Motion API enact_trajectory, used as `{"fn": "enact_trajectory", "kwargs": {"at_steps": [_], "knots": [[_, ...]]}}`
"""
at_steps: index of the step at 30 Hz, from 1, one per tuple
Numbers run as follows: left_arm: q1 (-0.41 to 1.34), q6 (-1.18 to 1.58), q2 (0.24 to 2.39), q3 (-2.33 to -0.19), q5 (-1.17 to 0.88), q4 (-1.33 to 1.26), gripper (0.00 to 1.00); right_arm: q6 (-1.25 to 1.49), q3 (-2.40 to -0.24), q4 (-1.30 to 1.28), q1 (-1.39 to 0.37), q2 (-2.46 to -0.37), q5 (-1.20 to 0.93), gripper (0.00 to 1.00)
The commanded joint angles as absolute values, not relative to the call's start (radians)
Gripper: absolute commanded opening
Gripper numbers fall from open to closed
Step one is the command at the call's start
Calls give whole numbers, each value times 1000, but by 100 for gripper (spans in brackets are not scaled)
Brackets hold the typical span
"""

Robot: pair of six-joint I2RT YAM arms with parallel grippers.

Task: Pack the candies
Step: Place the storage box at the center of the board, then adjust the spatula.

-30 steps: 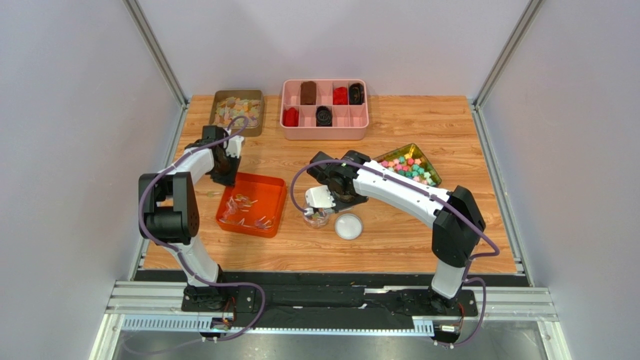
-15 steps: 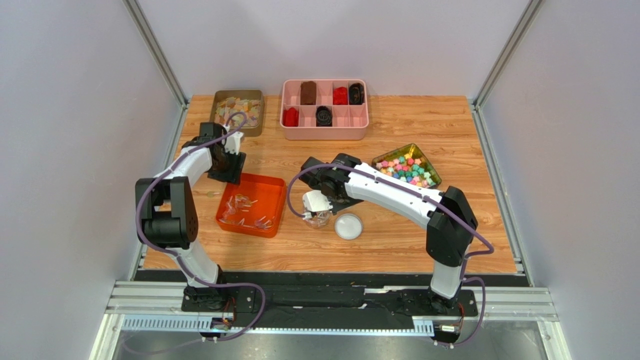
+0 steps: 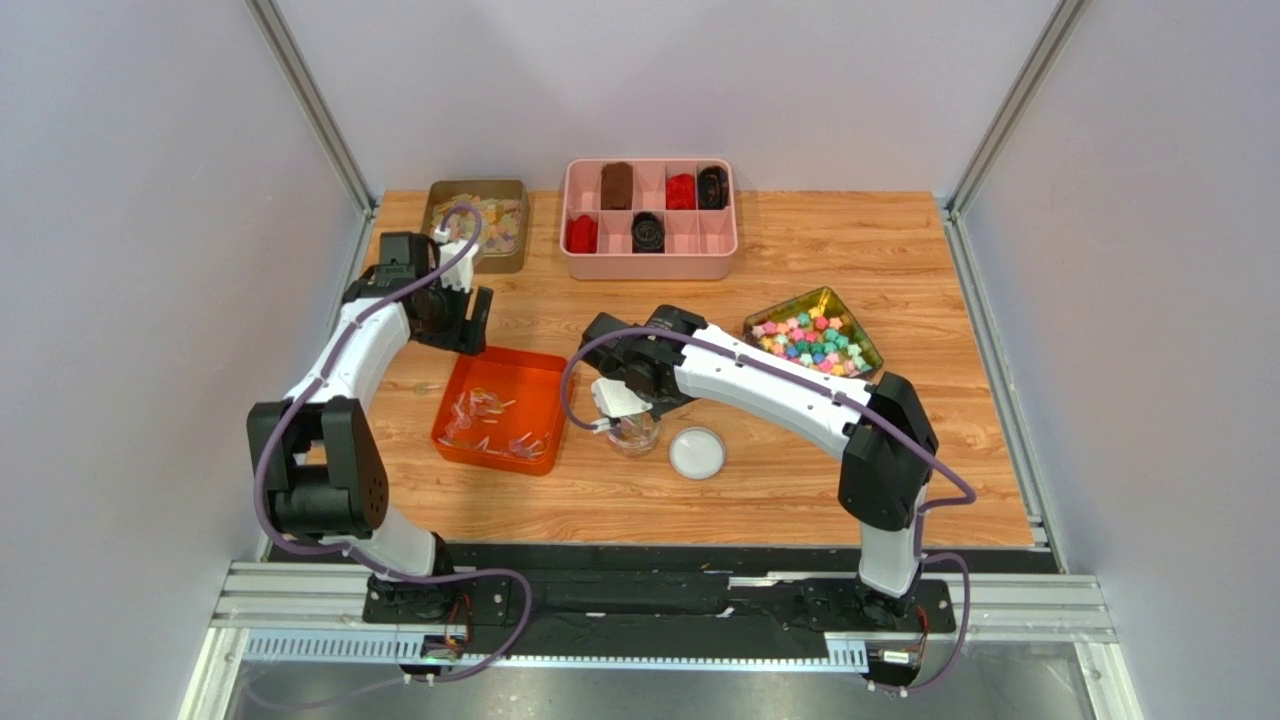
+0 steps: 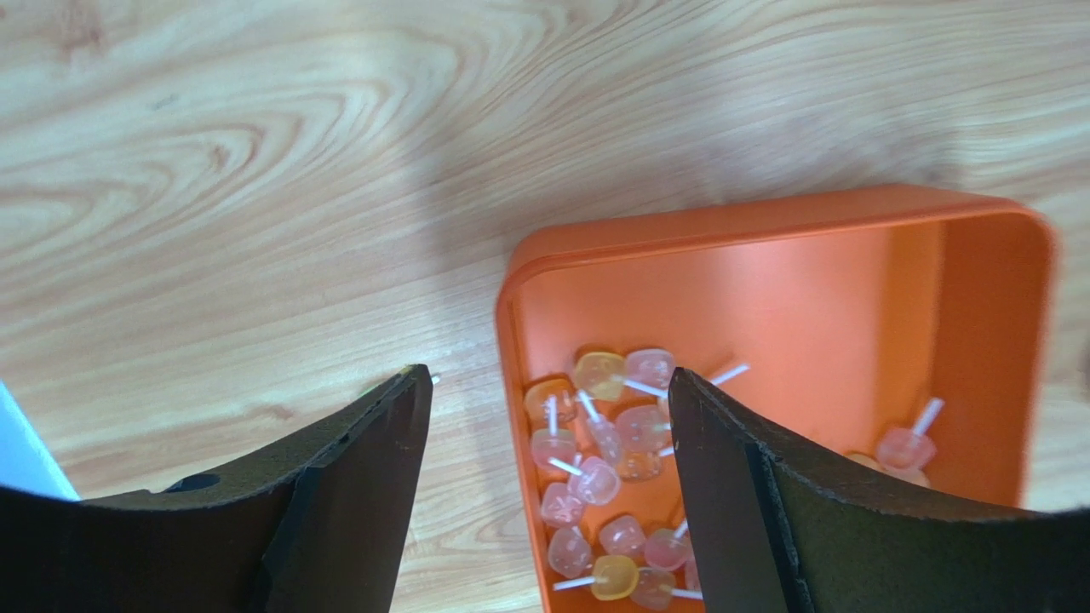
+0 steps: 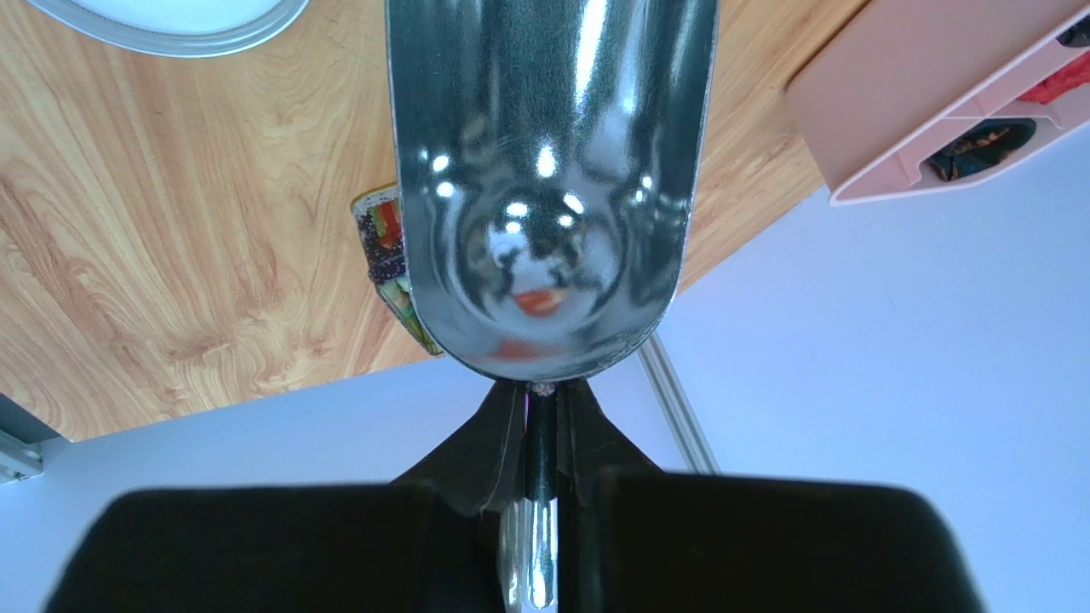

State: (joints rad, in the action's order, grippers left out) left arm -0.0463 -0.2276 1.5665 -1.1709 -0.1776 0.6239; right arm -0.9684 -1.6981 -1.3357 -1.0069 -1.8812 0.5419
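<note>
While the right gripper [image 5: 540,441] clamps the scoop [image 5: 550,179] off the tray's [image 4: 768,211] right edge, the left gripper [image 4: 548,383] hovers wide open and empty at its far-left corner, the candies [image 4: 595,479] lying inside, toward the near edge.

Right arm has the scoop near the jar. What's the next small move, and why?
Probably swing the right gripper left to the orange tray and dip the scoop in. The scoop's bowl looks empty, and the candies lie loose in the tray. The left gripper hangs open and empty near the tray's far-left corner, leaving the near side free.
</note>
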Motion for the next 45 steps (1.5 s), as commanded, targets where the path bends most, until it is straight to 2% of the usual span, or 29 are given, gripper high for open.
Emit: {"fn": "enact_trajectory", "kwargs": {"at_steps": [1, 5, 8, 14, 22, 31, 35, 41, 42, 44, 45], "knots": [[-49, -259, 1470, -1203, -329, 641, 77, -956, -1778, -1421, -1011, -1861, 559, 0], [-51, -307, 1405, -1186, -561, 653, 77, -940, -1807, -1315, -986, -1803, 444, 0], [-49, -345, 1358, -1187, -840, 676, 76, -928, -1721, -1159, -976, -1734, 388, 0], [-48, -327, 1370, -1241, -1101, 693, 73, -835, -1646, -962, -979, -1677, 273, 0], [-22, -311, 1462, -1302, -1250, 716, 68, -739, -1640, -784, -1003, -1681, 267, 0], [-3, -314, 1509, -1304, -1281, 724, 59, -695, -1667, -692, -1020, -1712, 290, 0], [23, -314, 1517, -1302, -1284, 723, 49, -696, -1677, -681, -1029, -1724, 311, 0], [28, -311, 1523, -1299, -1293, 724, 19, -692, -1681, -654, -1043, -1732, 339, 0], [29, -311, 1523, -1298, -1295, 726, 11, -693, -1683, -646, -1045, -1735, 350, 0], [29, -310, 1525, -1298, -1301, 729, 1, -696, -1684, -624, -1049, -1738, 370, 0], [31, -311, 1526, -1298, -1302, 729, 0, -698, -1686, -621, -1049, -1740, 377, 0]]}}
